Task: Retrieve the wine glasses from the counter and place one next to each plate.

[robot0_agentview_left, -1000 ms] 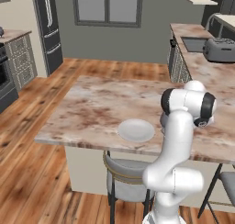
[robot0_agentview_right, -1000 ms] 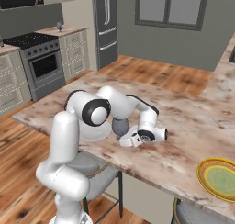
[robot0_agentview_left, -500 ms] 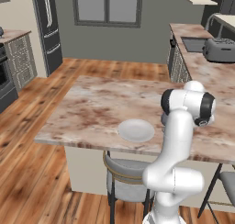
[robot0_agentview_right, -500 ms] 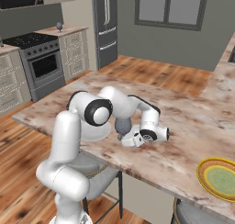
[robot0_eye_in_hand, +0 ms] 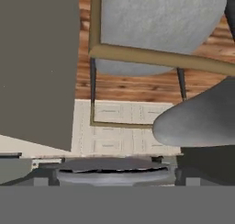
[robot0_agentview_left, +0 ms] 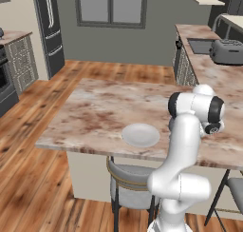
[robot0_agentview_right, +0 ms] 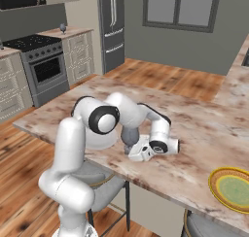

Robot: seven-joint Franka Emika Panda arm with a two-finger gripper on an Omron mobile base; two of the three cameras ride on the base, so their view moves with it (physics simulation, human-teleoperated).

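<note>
In the right base view, a second goblet [robot0_agentview_right: 62, 27] is seen far off to the left of the hand, standing on the counter [robot0_agentview_right: 75, 33] beside the stove [robot0_agentview_right: 29, 42], well apart from the hand. Nearer, the hand [robot0_agentview_right: 135, 154] is laid low over the near edge of the tabletop [robot0_agentview_right: 194, 129], turned on its side. A blue-grey form taken to be a goblet [robot0_agentview_right: 129, 135] is seen standing just behind the hand, very close to it; whether they touch cannot be told. Well to the right of the hand, the yellow plate [robot0_agentview_right: 232, 188] is set by the tabletop's near edge.

In the hand view, the fingertips are seen wide apart with nothing held between them. Past the tabletop's edge a stool [robot0_eye_in_hand: 156, 25] is shown, with cream cabinet panels and wooden floor beyond it. A blurred grey rounded mass [robot0_eye_in_hand: 197, 122] is met close on the right; what it is cannot be told.

By the left base view the white plate [robot0_agentview_left: 141, 135] is shown plainly on the tabletop, just left of the arm, which in the right base view is largely covered by the arm. A toaster [robot0_agentview_left: 227, 51] is also given there, far back on the right.
</note>
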